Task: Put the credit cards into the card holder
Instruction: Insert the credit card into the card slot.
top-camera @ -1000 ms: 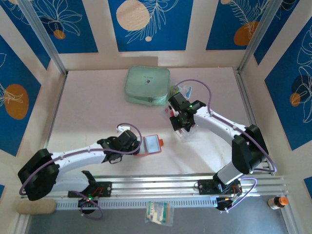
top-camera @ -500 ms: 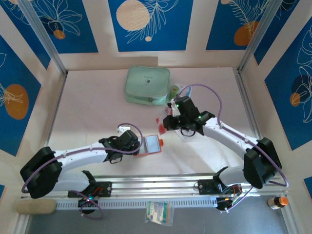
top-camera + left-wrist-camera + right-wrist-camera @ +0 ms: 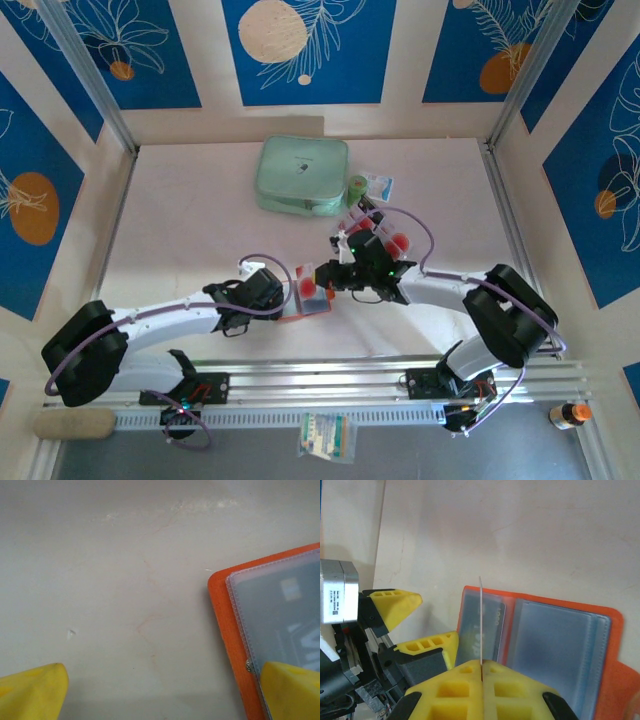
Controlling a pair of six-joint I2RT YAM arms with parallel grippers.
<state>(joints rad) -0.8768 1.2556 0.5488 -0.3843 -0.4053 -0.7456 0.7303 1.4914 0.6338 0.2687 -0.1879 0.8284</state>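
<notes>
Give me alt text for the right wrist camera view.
The right gripper, shut on a credit card seen edge-on, holds it over the open orange card holder. The open left gripper sits at the holder's left side.

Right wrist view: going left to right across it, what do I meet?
The left gripper's fingers → the credit card, standing edge-on → the card holder's right pocket.

The card holder (image 3: 272,625) runs off the left wrist view's right edge.
</notes>
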